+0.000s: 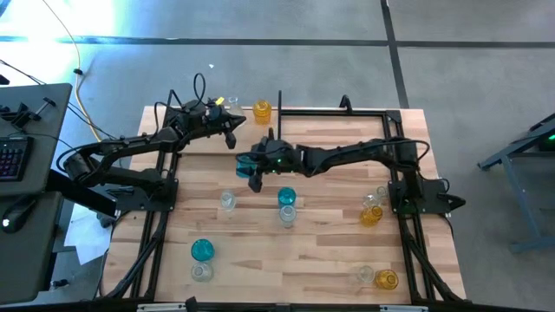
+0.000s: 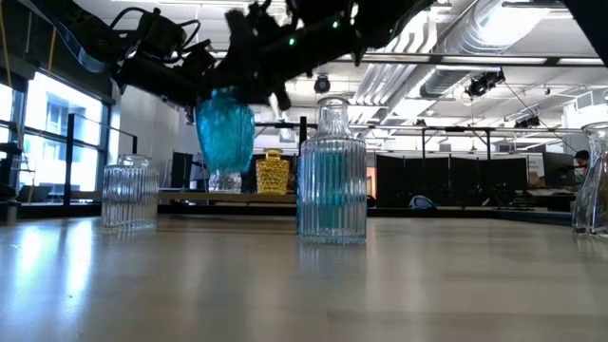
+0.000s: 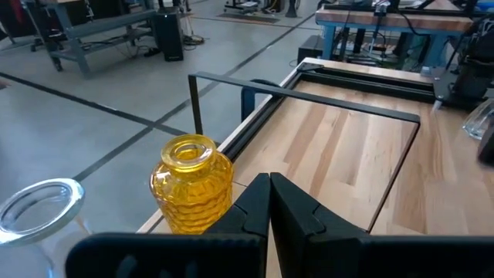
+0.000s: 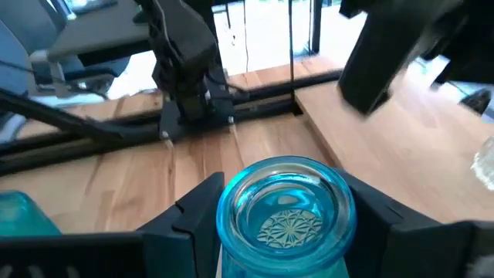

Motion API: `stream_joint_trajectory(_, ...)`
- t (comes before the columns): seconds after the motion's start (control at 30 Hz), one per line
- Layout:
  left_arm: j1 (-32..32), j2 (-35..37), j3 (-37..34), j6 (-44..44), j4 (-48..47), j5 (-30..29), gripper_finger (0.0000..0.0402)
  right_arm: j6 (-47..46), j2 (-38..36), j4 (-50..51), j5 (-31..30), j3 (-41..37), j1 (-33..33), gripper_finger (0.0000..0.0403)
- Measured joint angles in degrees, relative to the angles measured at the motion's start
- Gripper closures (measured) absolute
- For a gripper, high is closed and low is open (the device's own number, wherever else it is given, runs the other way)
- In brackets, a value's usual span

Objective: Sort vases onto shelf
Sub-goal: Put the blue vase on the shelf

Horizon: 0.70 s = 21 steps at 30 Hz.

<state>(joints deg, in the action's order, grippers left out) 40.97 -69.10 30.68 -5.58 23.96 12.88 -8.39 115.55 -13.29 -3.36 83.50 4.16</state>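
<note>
A grey concrete floor [image 1: 286, 61] crossed by dark seam lines surrounds the wooden tabletop [image 1: 295, 251], with strong light pooling at one corner. A dark desk [image 1: 35, 130] carries a keyboard [image 1: 10, 158]. Beyond, silver ceiling ducts [image 2: 494, 38], tall windows [image 2: 47, 142] and what may be black partitions [image 2: 446, 179].

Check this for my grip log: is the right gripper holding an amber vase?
No, the right gripper is shut on a teal vase, its fingers at both sides.

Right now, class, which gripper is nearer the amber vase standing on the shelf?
Left. The left gripper sits shut right beside the amber vase; the right gripper is farther along the table, holding a teal vase.
</note>
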Motion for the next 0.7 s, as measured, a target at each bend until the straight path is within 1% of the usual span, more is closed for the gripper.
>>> stream_joint_trajectory(0.2, 0.0, 0.0, 0.0, 0.0, 0.0, 0.2, 0.0401, 1.3, 4.0, -5.0, 0.2, 0.0, 0.1, 0.0234)
stream_joint_trajectory(0.5, -0.1, 0.0, 0.0, 0.0, 0.0, 0.3, 0.0401, -0.7, 7.2, -7.1, 0.5, 0.0, 0.7, 0.0234)
stream_joint_trajectory(0.7, -0.1, 0.0, 0.0, 0.4, 0.0, 1.6, 0.0401, -0.8, 9.2, -8.8, 0.7, 0.0, 0.7, 0.0234)
